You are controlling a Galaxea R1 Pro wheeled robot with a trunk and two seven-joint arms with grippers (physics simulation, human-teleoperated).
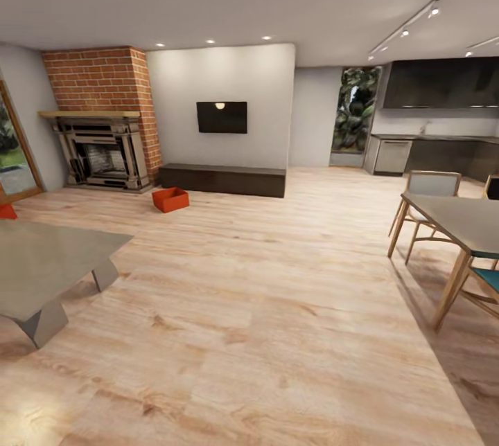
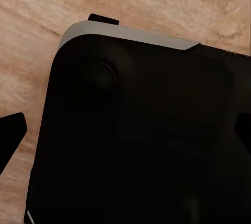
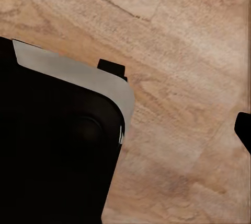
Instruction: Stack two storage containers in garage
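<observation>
One orange-red storage container is seen on the wood-plank floor near the brick fireplace. No writing is legible. Jaw states cannot be told.

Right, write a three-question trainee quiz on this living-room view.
1. True or false: the storage container near the fireplace sits on the wood floor.
2. Which is mounted on the white wall? A) TV B) clock C) mirror
3. Fill in: a second orange-red container peeks in at the head view's ____ edge, beyond the grey table.

Key: 1 true; 2 A; 3 left.
</observation>
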